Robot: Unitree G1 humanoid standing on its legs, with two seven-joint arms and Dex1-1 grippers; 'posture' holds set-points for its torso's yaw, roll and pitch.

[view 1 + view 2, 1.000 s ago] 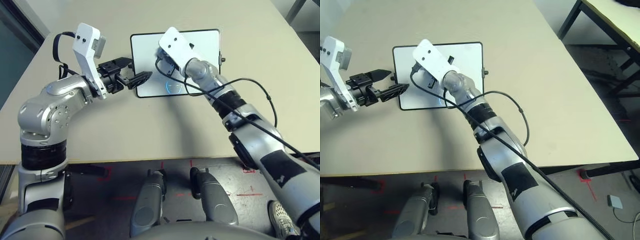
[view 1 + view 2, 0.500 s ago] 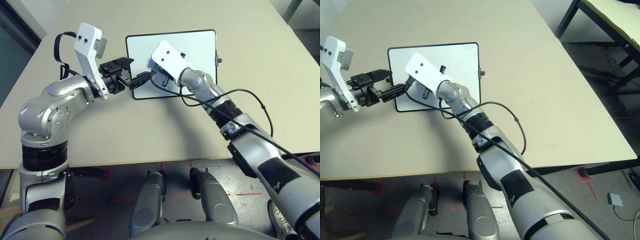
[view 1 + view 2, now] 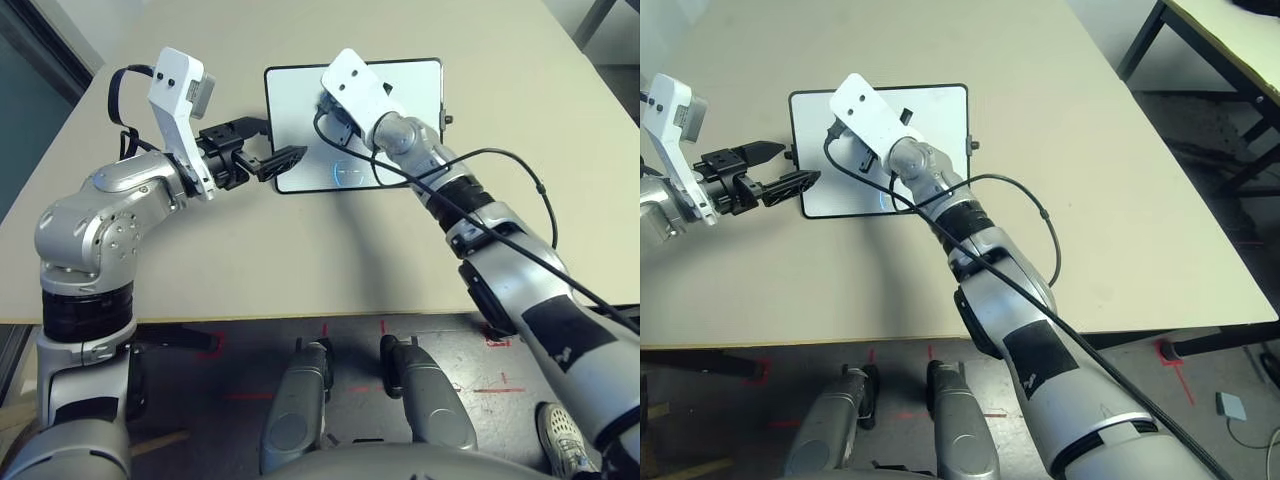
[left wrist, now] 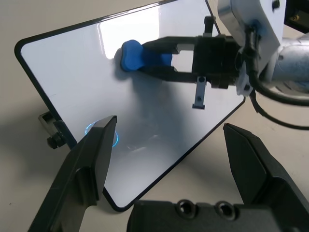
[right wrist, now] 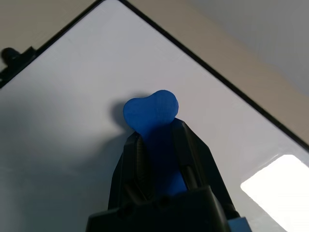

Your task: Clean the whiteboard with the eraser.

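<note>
Black fingers of my left gripper (image 4: 166, 159) are hanging spread and empty at the near left edge of the whiteboard (image 3: 420, 85) — I am judging they should stay just off the frame, ready to steady it if it slides. Farther in, my right gripper (image 5: 159, 145) is clenching the blue eraser (image 4: 137, 54), whose rounded end is lying over the white surface toward its far left part. The surface is looking clean apart from a faint blue ring (image 4: 102, 131) — I should be keeping the eraser flat and sweeping in overlapping strokes.
</note>
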